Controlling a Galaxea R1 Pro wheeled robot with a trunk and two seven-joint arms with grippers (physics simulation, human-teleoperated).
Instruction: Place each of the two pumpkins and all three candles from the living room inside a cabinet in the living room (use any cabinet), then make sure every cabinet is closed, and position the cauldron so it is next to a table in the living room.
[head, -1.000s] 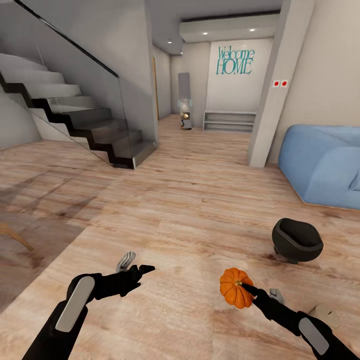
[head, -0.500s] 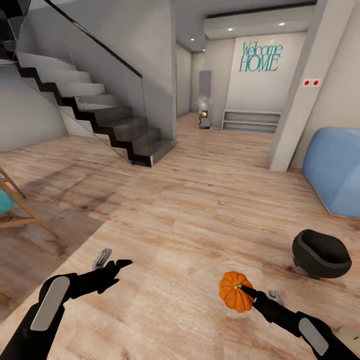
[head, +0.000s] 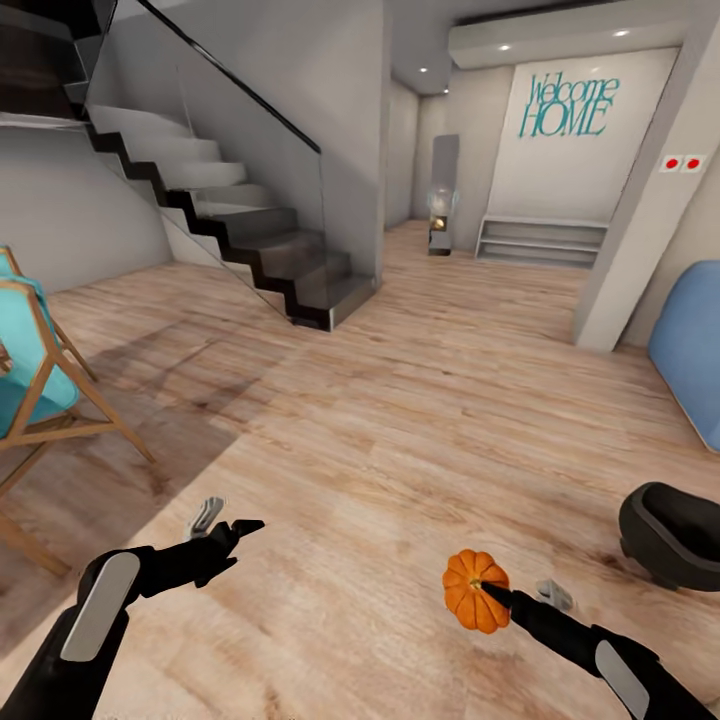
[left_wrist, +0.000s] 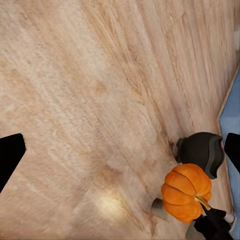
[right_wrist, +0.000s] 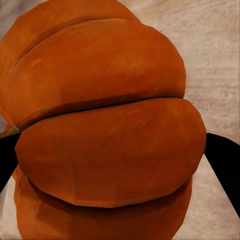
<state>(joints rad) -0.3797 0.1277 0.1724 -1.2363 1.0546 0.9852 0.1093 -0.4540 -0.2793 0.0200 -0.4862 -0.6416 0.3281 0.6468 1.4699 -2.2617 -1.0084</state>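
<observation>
- Currently carrying one pumpkin (head: 475, 590) in the right claw (head: 497, 598), jaws clamped on its ribbed flanks, low over the wooden floor (head: 400, 420).
- Left claw (head: 228, 527) spread wide, holding nothing.
- Cauldron (head: 675, 535) standing on the floor at far right, near the blue sofa (head: 692, 360).
- No cabinet in sight yet; probably still in transit.
- Best kept: grip firm, pumpkin level and close in, turning slowly, steering well apart from the cauldron and the teal chair (head: 35, 370) at left.
</observation>
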